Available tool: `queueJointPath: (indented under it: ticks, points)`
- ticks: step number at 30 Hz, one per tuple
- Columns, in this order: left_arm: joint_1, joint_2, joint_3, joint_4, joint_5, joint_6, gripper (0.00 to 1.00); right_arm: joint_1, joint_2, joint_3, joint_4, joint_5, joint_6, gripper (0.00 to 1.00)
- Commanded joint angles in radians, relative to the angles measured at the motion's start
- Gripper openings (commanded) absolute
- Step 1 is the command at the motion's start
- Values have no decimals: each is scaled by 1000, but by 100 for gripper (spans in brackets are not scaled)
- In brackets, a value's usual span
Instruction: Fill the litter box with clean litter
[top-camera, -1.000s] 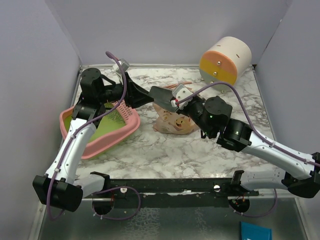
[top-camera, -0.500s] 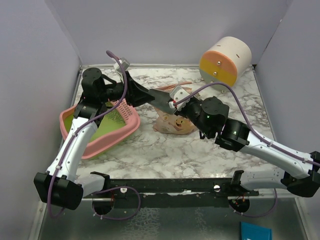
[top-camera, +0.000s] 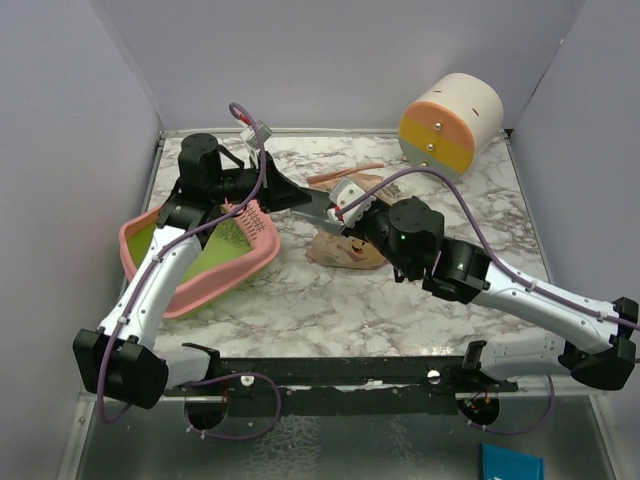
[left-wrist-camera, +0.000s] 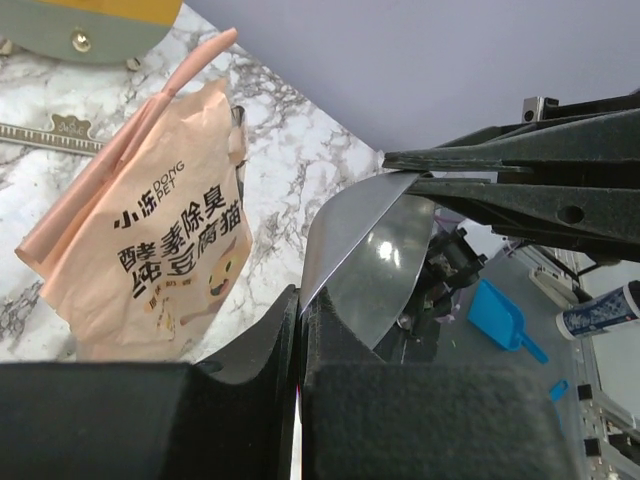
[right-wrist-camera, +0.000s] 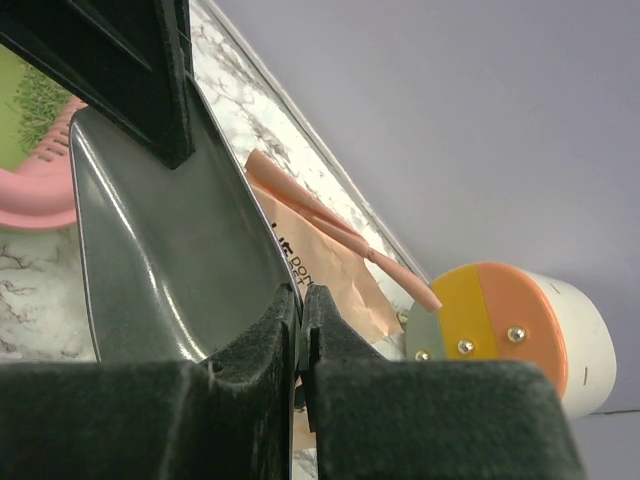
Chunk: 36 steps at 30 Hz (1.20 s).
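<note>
A marbled worktop (top-camera: 330, 300) is seen, walled on three sides; the litter box (top-camera: 240, 270), a pink tray with a yellow-green inside, is set against the left edge, tilted, with its slotted rim turned toward the middle; a round drawer unit (top-camera: 450, 120) in cream, orange and yellow is placed in the far right corner; the litter pouch (top-camera: 345, 255), tan and printed with a cartoon cat and black characters, is standing upright near the middle of the worktop, well apart from the litter box; no loose granules can be made out, in the pouch or in the tray; a pink strip (top-camera: 345, 173) is on the pouch's top edge; a grey metal scoop (left-wrist-camera: 370, 250) is held off the worktop, over the far left part of the pouch; the left tool (left-wrist-camera: 300, 305) is pressed together on one edge of the scoop; the right tool (right-wrist-camera: 301, 300) is pinched on the opposite rim, so the scoop is gripped from both sides.
</note>
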Motion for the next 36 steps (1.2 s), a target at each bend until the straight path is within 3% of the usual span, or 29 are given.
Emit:
queueJointPath:
  ticks: [1, 5, 9, 13, 18, 21, 24, 28, 36]
  points:
    - [-6, 28, -1, -77, -50, 24, 0, 8, -32, 11, 88, 59, 41, 9]
    - [-7, 5, -107, 78, -96, -59, 0, 8, -50, 21, 92, 82, 146, 48]
    - [-7, -36, -241, 296, -151, -213, 0, -34, -66, 83, 20, 29, 329, 62]
    - [1, -69, -294, 429, -235, -343, 0, -334, -43, 246, -193, -375, 594, 63]
    - [37, -120, -297, 551, -363, -510, 0, -744, 33, 329, -243, -907, 788, 60]
    - [63, -140, -307, 595, -435, -586, 0, -950, 93, 274, -135, -1279, 941, 55]
    - [80, -153, -356, 663, -488, -684, 0, -1022, 104, 134, 161, -1526, 1151, 54]
    - [81, -134, -406, 792, -493, -805, 0, -1023, 109, 11, 360, -1647, 1301, 55]
    - [54, -85, -411, 797, -476, -776, 0, -1019, 45, -71, 374, -1636, 1272, 58]
